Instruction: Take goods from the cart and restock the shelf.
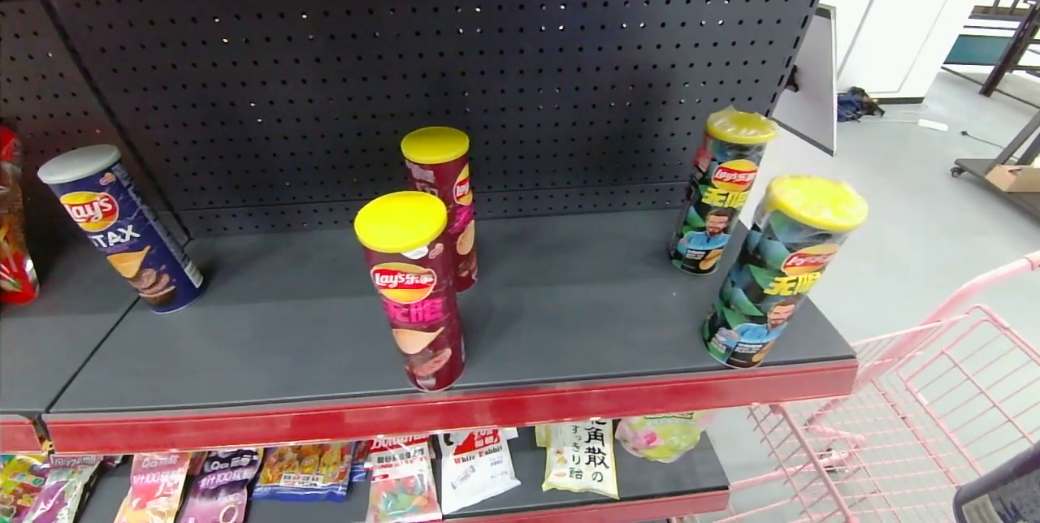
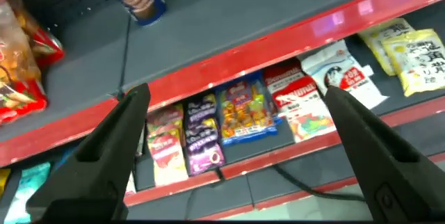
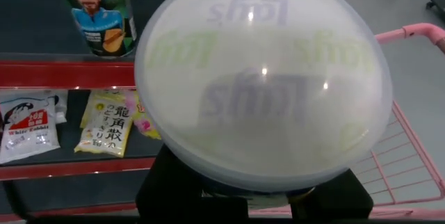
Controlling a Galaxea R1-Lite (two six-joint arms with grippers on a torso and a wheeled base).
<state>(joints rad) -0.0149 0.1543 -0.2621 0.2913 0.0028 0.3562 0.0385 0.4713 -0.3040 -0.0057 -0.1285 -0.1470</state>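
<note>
Chip can (image 3: 264, 85), pale lid facing the wrist cam, sits clamped in right tool (image 3: 254, 206), out front of the shelf (image 1: 569, 304) near its right end and beside the pink cart (image 3: 410, 33); not yet on the shelf. Left tool (image 2: 236, 161) is spread wide w/ nothing in it, hanging in front of the lower shelf (image 1: 666, 474) and its snack bags (image 2: 243, 113). Progress, by my read: five cans already upright on the top board, i.e. front maroon can (image 1: 414, 296) w/ back maroon can (image 1: 447, 198) just behind, back green can (image 1: 719, 198), front green can (image 1: 776, 279) and blue can (image 1: 122, 231) far left; the held one is next, and what's left in the cart can't be told. Room: wide bare stretch btwn the maroon pair and the green pair, another btwn blue and maroon, both open to the pegboard. Edges: front green can stands right at the red lip (image 1: 455, 409) and close to the board's right end, front maroon can also near the lip, so either could get knocked off by a careless pass. Safest drop looks like the middle gap, coming in over the lip w/ the can upright.
</note>
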